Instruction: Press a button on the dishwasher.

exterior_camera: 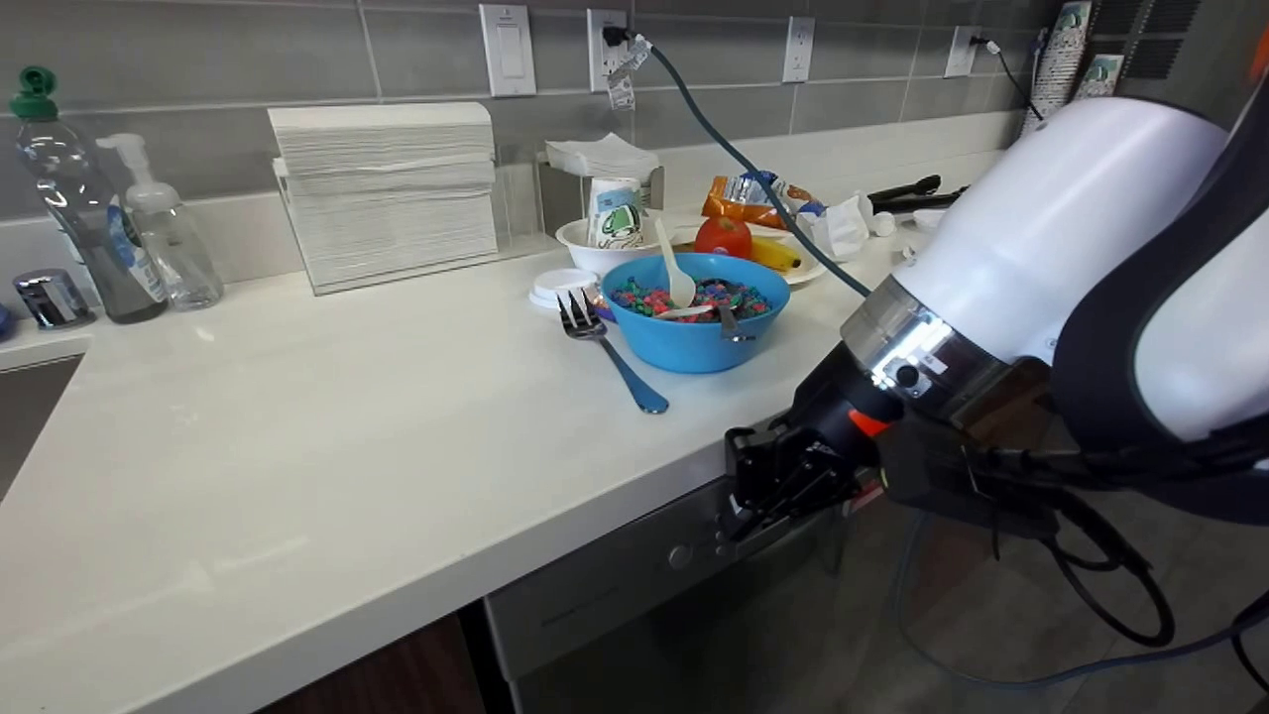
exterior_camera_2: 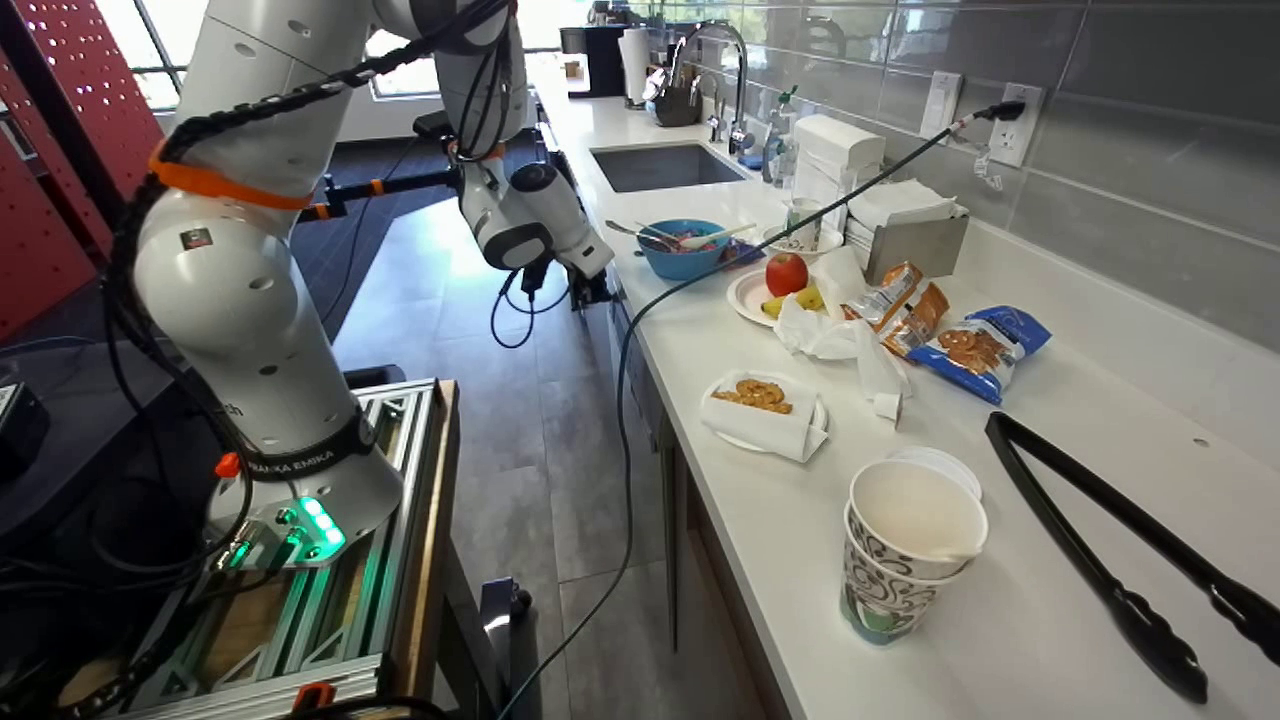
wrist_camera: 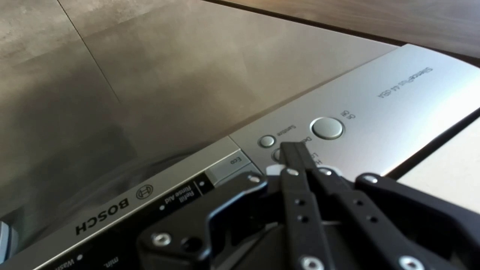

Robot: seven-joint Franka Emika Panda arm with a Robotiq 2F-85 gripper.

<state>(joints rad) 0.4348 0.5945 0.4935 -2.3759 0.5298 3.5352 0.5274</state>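
The dishwasher [wrist_camera: 397,101] has a grey steel control strip, which also shows under the counter edge in an exterior view [exterior_camera: 595,605]. In the wrist view the strip has a large round On/Off button [wrist_camera: 327,128], a small Sanitize button [wrist_camera: 267,141] and another small button [wrist_camera: 276,155] partly hidden by my fingertips. My gripper [wrist_camera: 295,150] is shut and empty, its fingertips together over the strip beside the small buttons. I cannot tell whether the tips touch the panel. The gripper shows at the dishwasher front in both exterior views [exterior_camera: 742,516] [exterior_camera_2: 592,292].
The white countertop [exterior_camera: 347,426] overhangs the dishwasher just above my gripper. A blue bowl [exterior_camera: 684,337] and a fork [exterior_camera: 620,362] lie near its edge. A cable [exterior_camera_2: 630,420] hangs from the wall outlet across the counter to the floor. A dark brown cabinet [exterior_camera: 397,674] adjoins the dishwasher.
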